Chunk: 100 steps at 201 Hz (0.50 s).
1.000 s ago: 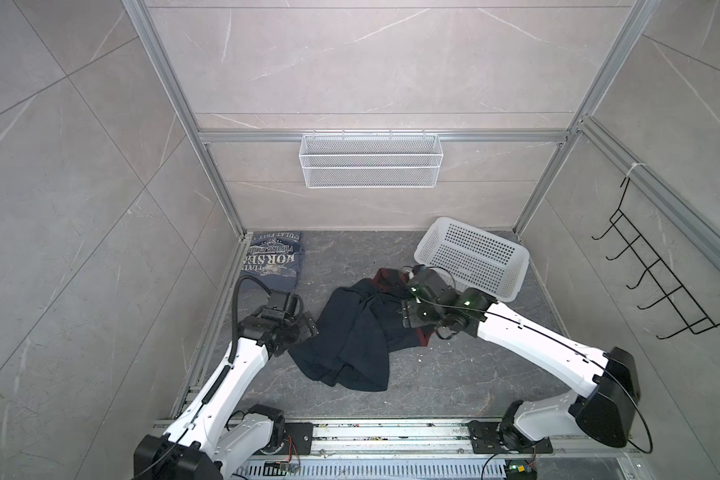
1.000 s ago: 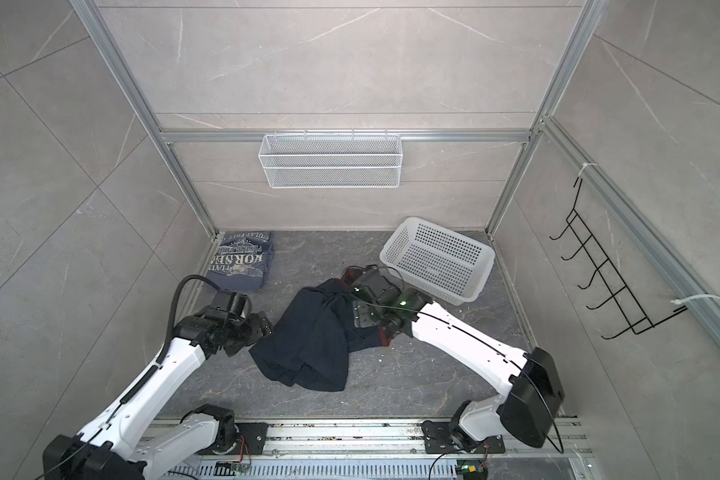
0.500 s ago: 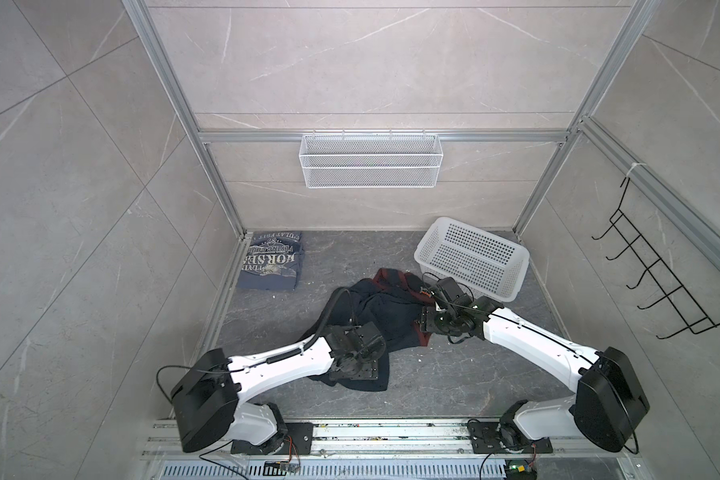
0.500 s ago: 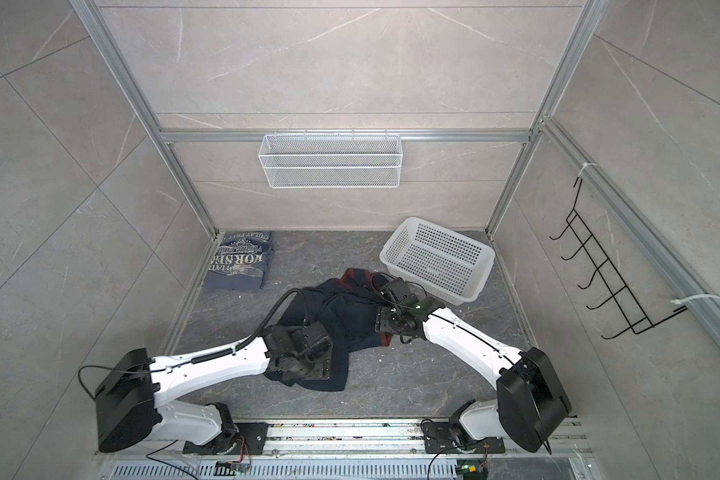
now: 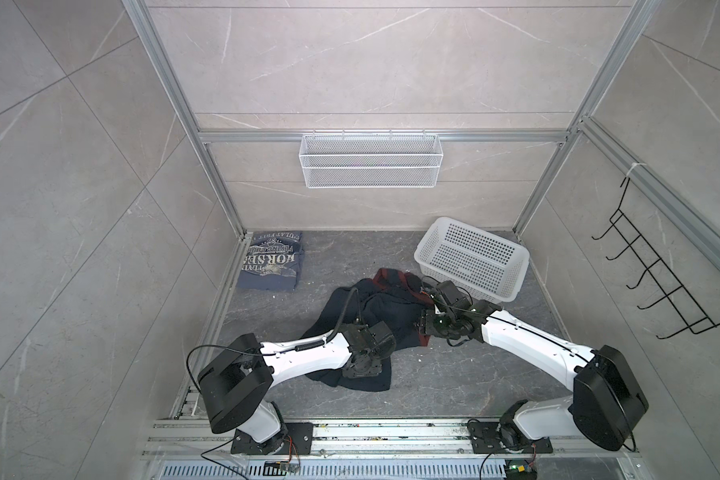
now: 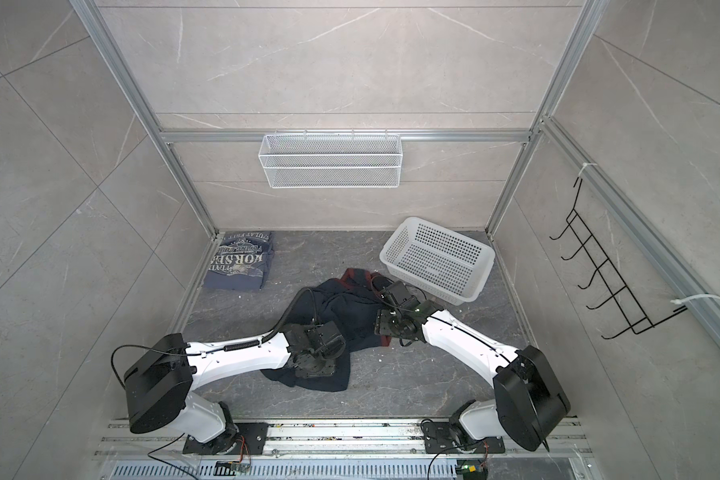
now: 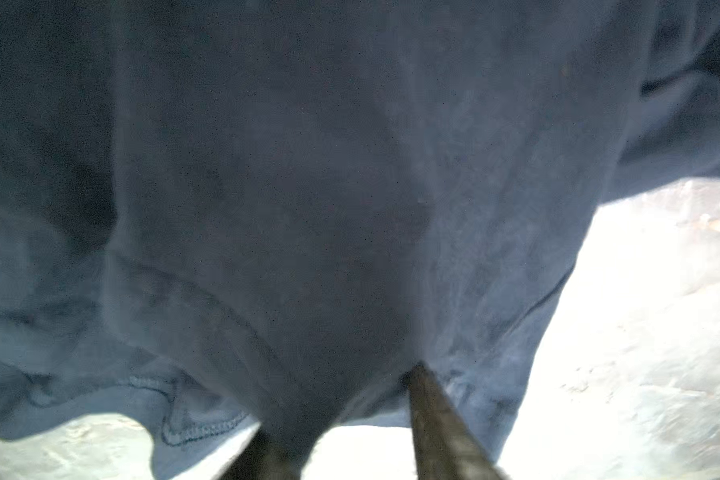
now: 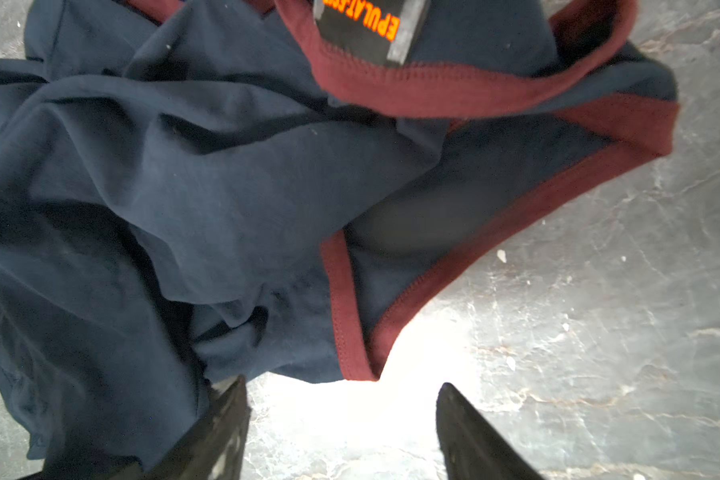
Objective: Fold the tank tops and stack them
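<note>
Left claw [image 5: 364,365] points down onto the near half of the navy tank top [image 5: 391,307] in both top views, its fingertips hidden under the wrist. That top lies crumpled in the middle of the grey surface [image 5: 454,374], with maroon trim [image 5: 385,273] showing at its far end. Right claw [image 5: 427,328] hangs at the top's right edge. The slate-blue tank top [image 5: 272,262] lies folded in the far left corner, white lettering up, well apart from the navy one. A white perforated basket [image 5: 497,286] sits at the far right, near the trimmed end.

From the left wrist, the navy tank top [image 7: 308,166] fills nearly the whole frame. The left claw [image 7: 341,407] stands narrowed, a fold of cloth sagging between its fingers [image 7: 441,415]. Bright surface shows in the gap too, so I cannot tell whether the fold is pinched.

From the right wrist, the right claw [image 8: 341,415] stands wide, with only bare surface between its fingers [image 8: 470,440]. One finger sits right at the rumpled edge of the navy tank top [image 8: 184,187]. Beyond lie the maroon trim [image 8: 454,91] and a black label [image 8: 362,25] with orange letters.
</note>
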Motion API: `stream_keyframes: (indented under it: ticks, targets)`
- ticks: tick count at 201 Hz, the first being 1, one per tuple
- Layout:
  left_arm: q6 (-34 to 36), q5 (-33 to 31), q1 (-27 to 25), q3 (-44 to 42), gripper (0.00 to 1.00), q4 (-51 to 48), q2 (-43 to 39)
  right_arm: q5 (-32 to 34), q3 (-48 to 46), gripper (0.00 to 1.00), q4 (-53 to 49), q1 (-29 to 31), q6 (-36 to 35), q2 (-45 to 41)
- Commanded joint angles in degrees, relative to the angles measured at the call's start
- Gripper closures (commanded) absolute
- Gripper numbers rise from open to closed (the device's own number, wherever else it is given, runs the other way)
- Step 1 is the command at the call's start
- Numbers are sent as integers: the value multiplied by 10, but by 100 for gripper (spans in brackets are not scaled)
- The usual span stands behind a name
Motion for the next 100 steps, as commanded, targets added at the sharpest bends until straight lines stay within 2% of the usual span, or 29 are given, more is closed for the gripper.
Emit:
stream_keyframes:
  ticks: [1,34,64,100]
  targets:
    - [3,-31,1,19,75,-19,-20,2,1,28,2,0,-1,2]
    - [35,-84,6,55,91,-108,-47,8,4,28,4,0,-2,13]
    - [55,-129,44,37,92,-150,-159,15,17,28,3,-1,-6,28]
    - [106,-166,182,4,93,-232,-287,-19,41,33,27,-1,-19,68]
